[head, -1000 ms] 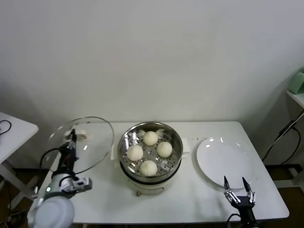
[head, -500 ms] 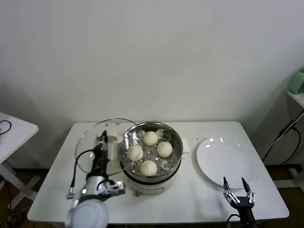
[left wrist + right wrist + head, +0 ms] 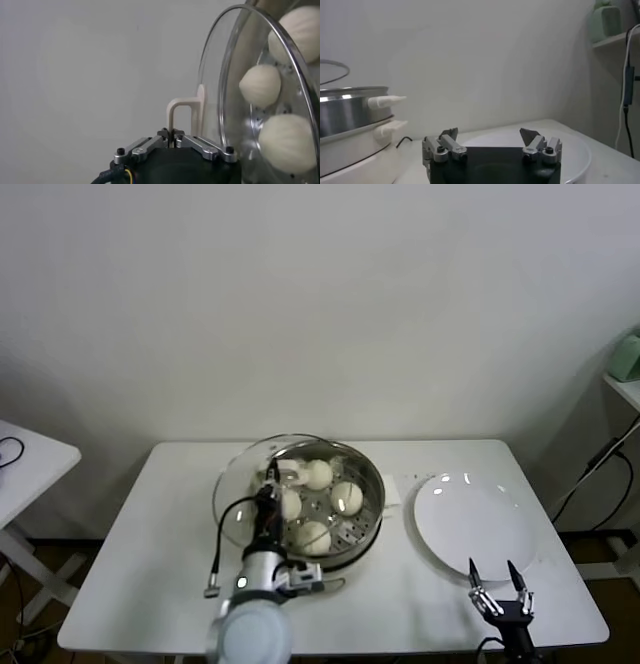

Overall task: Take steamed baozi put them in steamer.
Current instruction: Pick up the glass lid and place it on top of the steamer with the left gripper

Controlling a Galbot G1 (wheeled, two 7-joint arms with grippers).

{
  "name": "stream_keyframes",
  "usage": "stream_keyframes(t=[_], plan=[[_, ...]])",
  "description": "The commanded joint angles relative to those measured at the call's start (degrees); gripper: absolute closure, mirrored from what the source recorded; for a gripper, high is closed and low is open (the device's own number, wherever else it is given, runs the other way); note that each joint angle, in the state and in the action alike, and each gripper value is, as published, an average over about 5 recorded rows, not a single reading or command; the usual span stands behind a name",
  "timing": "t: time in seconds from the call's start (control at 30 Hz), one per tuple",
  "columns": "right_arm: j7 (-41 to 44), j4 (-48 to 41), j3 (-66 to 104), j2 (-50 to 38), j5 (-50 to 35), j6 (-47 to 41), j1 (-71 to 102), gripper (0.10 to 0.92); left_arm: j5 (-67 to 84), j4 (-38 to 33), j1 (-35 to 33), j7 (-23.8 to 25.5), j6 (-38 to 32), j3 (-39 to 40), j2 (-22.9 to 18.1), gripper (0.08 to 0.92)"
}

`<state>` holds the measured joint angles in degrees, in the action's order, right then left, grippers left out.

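Note:
Four creamy-white baozi (image 3: pixel 318 474) sit on the perforated tray inside the shiny steel steamer (image 3: pixel 368 504) at the table's middle. My left gripper (image 3: pixel 270 480) is shut on the cream handle (image 3: pixel 181 114) of a clear glass lid (image 3: pixel 235 494), holding the lid tilted over the steamer's left half. In the left wrist view three baozi (image 3: pixel 261 85) show through the glass lid (image 3: pixel 222 95). My right gripper (image 3: pixel 495 586) is open and empty near the table's front right edge; it also shows in the right wrist view (image 3: pixel 490 137).
An empty flat white plate (image 3: pixel 470 519) lies right of the steamer. The steamer's side and cream handles (image 3: pixel 387 101) show in the right wrist view. A second white table (image 3: pixel 25 459) stands at far left, a shelf (image 3: pixel 625 384) at far right.
My left gripper has carried the glass lid rightward from the table's left side to above the steamer's left half. The right gripper has not moved.

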<state>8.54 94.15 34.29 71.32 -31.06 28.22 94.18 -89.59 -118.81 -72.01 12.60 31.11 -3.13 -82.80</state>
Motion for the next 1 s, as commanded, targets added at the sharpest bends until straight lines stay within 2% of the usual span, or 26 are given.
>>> stream_keyframes(t=[0.03, 0.33, 1.0], plan=[[0.0, -0.13, -0.17, 0.08, -0.03, 0.31, 0.0, 0.203, -4.61, 6.5, 3.93, -0.54, 0.59, 4.95, -6.79, 0.865], [0.1, -0.51, 0.1, 0.22, -0.2, 0.84, 0.09, 0.203, -7.69, 10.3, 3.95, -2.68, -0.85, 5.15, -9.73, 0.865], [0.23, -0.42, 0.44, 0.28, -0.43, 1.28, 0.12, 0.203, -9.95, 11.14, 1.83, -2.4, -1.59, 4.32, -9.17, 0.865]])
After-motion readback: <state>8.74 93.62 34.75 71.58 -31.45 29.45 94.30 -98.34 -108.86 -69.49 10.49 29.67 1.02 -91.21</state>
